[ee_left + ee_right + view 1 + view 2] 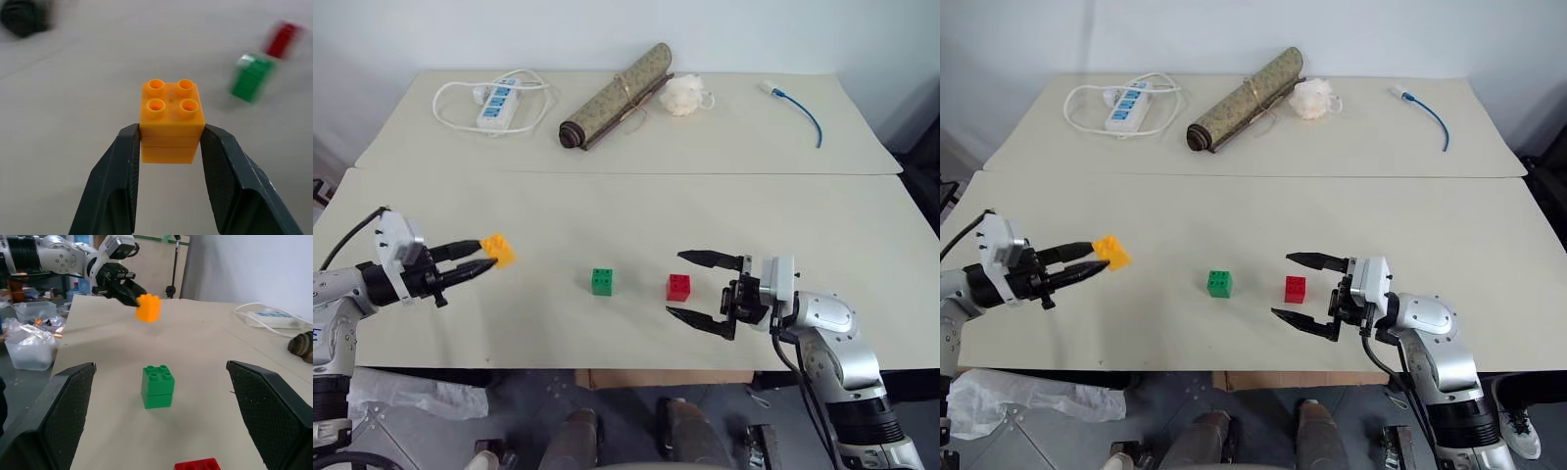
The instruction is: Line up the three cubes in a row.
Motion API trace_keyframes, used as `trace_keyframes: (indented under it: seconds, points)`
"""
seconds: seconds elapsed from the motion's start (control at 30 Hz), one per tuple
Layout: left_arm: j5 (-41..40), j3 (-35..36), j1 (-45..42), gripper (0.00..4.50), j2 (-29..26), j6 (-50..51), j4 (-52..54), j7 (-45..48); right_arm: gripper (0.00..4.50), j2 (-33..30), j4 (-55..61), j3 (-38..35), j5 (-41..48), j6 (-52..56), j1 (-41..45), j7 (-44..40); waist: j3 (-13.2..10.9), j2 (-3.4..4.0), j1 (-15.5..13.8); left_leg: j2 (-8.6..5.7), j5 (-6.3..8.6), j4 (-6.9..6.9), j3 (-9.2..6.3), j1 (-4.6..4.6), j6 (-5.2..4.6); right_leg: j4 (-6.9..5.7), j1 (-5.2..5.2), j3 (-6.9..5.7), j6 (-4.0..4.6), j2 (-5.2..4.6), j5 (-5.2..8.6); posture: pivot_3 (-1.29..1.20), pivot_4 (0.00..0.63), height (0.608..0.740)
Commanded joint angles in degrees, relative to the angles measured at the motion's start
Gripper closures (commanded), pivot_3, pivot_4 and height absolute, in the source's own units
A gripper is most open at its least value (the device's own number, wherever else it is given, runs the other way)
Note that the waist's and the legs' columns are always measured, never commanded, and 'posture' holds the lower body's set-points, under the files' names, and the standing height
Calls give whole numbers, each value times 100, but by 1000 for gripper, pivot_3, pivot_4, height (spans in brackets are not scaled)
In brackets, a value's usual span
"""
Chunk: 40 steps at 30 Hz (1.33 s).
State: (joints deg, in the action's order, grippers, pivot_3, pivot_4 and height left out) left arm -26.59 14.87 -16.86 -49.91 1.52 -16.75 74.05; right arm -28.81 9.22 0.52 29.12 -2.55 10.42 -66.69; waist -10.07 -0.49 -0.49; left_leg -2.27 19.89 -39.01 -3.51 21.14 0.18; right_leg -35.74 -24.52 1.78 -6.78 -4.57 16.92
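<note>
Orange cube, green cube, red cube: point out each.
orange cube (171, 120), left wrist view, studded top.
green cube (602, 282), left eye view, front face.
red cube (678, 287), left eye view, front face.

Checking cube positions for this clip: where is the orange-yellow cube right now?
In the head views, the orange-yellow cube is on the robot's left, pinched in the left gripper, left of the green cube.

Both arms: silver-grey rounded shells with black ribbed joint sections. White boxy wrist block on each, left one with small dark screws. left gripper (487, 262) and right gripper (690, 286): two black tapered fingers (66, 416) each, pads finely textured. Black cable loops off the left forearm; another runs under the right forearm. Blue marking on the left arm shell, probably a label, unreadable.
</note>
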Motion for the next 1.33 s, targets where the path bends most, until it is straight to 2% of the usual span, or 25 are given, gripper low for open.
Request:
trace_keyframes:
  seconds: [0.03, 0.1, 0.2, 0.43, 0.6, 0.77, 0.9, 0.93, 1.2, 1.33]
  points:
    - [445, -455, -804, 3048, 195, -1095, -925, 648, 0, -32, 40, -148, 106, -105, 64, -41, 1, 0, -41, -1, 0, -2, -1, 0, 0, 0, 0, -6, 0, 1, 0, 0, 150, 740]
    - [921, -1016, -1178, 3048, 292, -1730, -1462, 1164, 0, -159, 85, -199, 106, -82, -100, -148, 1, 1, -38, -4, 0, -3, 9, 0, -2, -10, -6, -18, -2, 4, -1, 0, 150, 740]
    - [953, -1347, -1560, 3048, 452, -2161, -1942, 1785, 0, -261, 121, -288, 137, -44, -157, -165, 1, 1, 10, -5, 5, -3, 22, 4, -13, -21, -10, -12, -4, 10, -2, 0, 150, 740]
    - [1173, -1681, -2080, 3048, 794, -2736, -2913, 1769, 0, -302, 272, -301, 193, 40, -260, -100, -1, -4, 73, -2, 13, -10, 42, 7, -28, -22, -19, -2, -10, 11, -5, 0, 150, 740]
    - [1071, -1800, -2244, 3048, 733, -2689, -3176, 1845, 0, -335, 372, -328, 222, 128, -339, -76, -1, -3, 60, -4, 11, -14, 42, 5, -31, -24, -15, -1, -13, 10, -6, 0, 150, 740]
    - [750, -2094, -2118, 1429, 300, -2300, -2873, 1845, 0, -406, 303, -352, 254, 189, -327, -177, -1, -4, 76, -2, 11, -13, 43, 8, -32, -24, -19, 4, -14, 10, -7, 0, 150, 740]
    - [267, -1221, -1620, 218, 155, -2085, -2161, 1319, 0, -488, -2, -362, 304, 192, -17, -381, -1, -4, 84, 1, 11, -12, 45, 8, -32, -23, -20, 8, -14, 9, -7, 0, 150, 740]
    - [181, -988, -1330, 50, 50, -1935, -1828, 1058, 0, -535, -71, -395, 343, 209, 75, -463, -1, -4, 104, 2, 11, -12, 47, 7, -32, -24, -20, 8, -14, 8, -7, 0, 150, 740]
    - [-454, 547, 855, 50, -405, -333, 869, -103, 0, -1122, -193, -490, 668, 904, 737, -978, -3, -2, 135, 8, 15, -7, 44, 8, -34, -18, -18, 16, -12, 2, -6, 0, 150, 740]
    - [-236, 780, 1275, 50, -449, -351, 1078, -170, 0, -1150, -290, -442, 619, 894, 893, -1159, -3, -1, 92, 10, 17, -7, 38, 6, -35, -13, -15, 25, -8, 3, -4, 0, 150, 740]
